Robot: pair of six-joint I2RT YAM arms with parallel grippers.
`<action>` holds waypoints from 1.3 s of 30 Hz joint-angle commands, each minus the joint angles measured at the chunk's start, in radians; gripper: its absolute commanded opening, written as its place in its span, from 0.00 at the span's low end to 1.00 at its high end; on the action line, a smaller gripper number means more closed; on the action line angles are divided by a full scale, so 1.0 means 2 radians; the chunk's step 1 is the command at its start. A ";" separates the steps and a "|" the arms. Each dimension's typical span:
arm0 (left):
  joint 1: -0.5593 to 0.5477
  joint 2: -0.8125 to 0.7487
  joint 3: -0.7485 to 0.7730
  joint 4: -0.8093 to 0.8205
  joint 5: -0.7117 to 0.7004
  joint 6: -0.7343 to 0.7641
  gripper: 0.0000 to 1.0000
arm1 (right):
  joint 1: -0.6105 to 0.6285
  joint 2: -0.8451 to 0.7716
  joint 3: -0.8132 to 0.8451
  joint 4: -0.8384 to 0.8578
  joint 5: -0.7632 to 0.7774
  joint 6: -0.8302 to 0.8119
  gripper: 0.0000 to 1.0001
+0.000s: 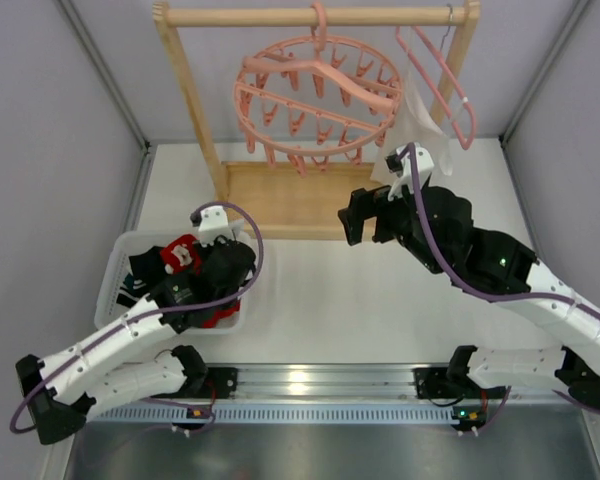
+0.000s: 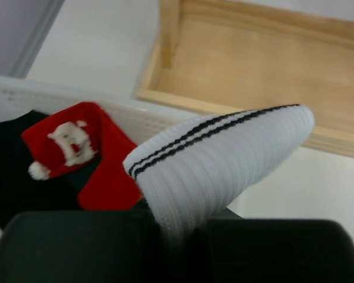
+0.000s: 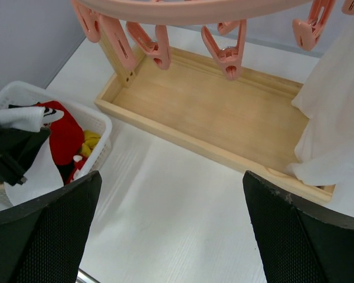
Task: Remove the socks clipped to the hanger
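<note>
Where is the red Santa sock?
In the top view, the red sock sits in the white basket on the left side, beside the white striped sock the left gripper holds.

socks (image 1: pixel 183 255) in basket (image 1: pixel 110 283) (left), hanger (image 1: pixel 350 85) on rail (image 1: pixel 240 16) behind

Overhead camera, above the near edge, takes in the whole table (image 1: pixel 320 300). Left wrist camera sits close over the white basket (image 2: pixel 23 97), facing far. Right wrist camera, beneath the hanger (image 3: pixel 194 9), looks down and left. All three share basket and wooden base (image 3: pixel 224 112).
</note>
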 commanded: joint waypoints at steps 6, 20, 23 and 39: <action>0.126 0.041 0.026 -0.118 0.115 -0.012 0.00 | 0.003 -0.015 -0.010 0.023 -0.004 0.008 0.99; 0.210 0.160 0.030 -0.116 0.165 -0.009 0.33 | 0.003 -0.048 -0.038 0.028 -0.012 -0.001 0.99; 0.209 0.144 0.025 -0.116 0.167 -0.014 0.71 | 0.003 -0.065 -0.053 0.033 -0.009 -0.007 0.99; 0.210 -0.038 0.141 -0.155 0.273 0.131 0.98 | 0.004 -0.129 -0.143 0.037 0.088 -0.013 0.99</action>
